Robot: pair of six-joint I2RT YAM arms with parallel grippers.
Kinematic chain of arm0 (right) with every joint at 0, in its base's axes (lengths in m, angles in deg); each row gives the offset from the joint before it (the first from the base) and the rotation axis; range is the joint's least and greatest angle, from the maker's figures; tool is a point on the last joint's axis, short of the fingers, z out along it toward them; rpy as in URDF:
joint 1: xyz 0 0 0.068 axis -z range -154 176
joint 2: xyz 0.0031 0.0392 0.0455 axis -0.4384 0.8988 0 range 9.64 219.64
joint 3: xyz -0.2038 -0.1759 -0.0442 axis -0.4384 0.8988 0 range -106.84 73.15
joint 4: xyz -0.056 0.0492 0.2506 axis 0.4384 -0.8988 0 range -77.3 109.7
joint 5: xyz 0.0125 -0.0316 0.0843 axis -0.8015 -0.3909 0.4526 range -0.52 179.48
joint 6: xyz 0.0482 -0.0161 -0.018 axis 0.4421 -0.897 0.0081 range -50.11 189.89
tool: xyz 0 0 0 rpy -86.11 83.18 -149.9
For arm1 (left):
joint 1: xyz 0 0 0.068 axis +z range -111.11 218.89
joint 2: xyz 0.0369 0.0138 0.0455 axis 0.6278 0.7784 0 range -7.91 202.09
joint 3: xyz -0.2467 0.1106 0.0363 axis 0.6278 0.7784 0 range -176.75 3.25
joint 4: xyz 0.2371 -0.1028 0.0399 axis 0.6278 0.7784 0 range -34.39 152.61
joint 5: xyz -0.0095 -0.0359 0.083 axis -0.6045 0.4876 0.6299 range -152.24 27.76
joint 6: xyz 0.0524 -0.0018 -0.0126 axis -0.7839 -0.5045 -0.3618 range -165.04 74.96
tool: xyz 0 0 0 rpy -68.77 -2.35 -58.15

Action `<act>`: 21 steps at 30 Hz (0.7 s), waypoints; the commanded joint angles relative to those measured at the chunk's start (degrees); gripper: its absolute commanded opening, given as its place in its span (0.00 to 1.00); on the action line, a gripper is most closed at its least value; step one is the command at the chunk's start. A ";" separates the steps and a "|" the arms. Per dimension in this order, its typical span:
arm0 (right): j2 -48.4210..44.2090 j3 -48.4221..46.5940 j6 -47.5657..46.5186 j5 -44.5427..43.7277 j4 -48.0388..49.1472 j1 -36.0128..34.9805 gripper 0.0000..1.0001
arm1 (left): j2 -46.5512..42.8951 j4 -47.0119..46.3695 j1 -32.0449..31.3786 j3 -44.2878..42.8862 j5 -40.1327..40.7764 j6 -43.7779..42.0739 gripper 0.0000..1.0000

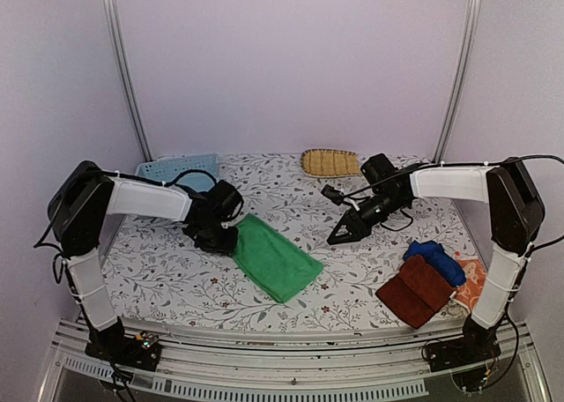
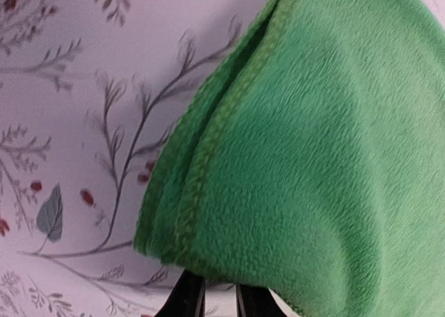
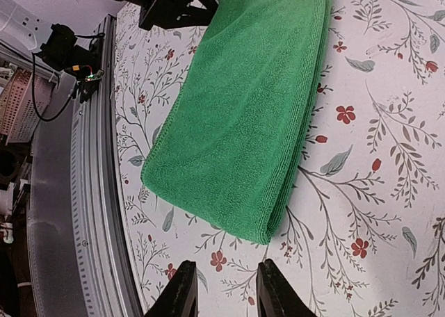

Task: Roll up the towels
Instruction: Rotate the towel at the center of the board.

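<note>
The long green towel (image 1: 275,259) lies folded flat in the middle of the table, running from far left to near right. My left gripper (image 1: 231,233) is at its far-left end, where the cloth bulges up close in the left wrist view (image 2: 313,157). The fingers (image 2: 186,299) stand close together with their tips hidden under the towel's edge, not yet closed on it. My right gripper (image 1: 340,236) is open and empty, hovering right of the towel; the right wrist view shows its fingers (image 3: 182,293) just off the towel's near end (image 3: 243,136). The blue (image 1: 436,259), reddish-brown (image 1: 416,292) and orange (image 1: 474,283) towels are piled at the near right.
A yellow straw tray (image 1: 330,162) stands at the back centre and a pale blue basket (image 1: 179,170) at the back left, behind my left arm. A metal rail (image 1: 291,371) runs along the front edge. Upright frame posts (image 1: 126,76) stand at both back corners.
</note>
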State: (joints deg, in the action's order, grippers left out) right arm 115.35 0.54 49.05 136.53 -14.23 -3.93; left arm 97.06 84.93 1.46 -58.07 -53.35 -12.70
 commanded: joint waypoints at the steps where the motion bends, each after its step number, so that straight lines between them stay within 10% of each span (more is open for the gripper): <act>1: -0.13 0.76 -1.24 -0.14 1.86 0.12 0.32 | 9.73 -4.56 0.60 -9.15 -0.41 -5.51 0.18; 10: -1.23 1.50 -3.05 -3.15 1.79 0.48 0.36 | 18.00 -0.90 0.79 -26.30 1.33 -11.01 0.23; 21: 6.05 -16.21 2.90 -0.78 -2.97 0.45 0.32 | -9.52 -15.07 -3.26 -1.29 -12.89 -10.73 0.15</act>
State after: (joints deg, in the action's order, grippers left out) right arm 117.14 -8.25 48.37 132.84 -16.11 -3.80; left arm 95.85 79.58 0.24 -68.76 -54.79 -22.45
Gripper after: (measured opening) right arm 0.334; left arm 0.211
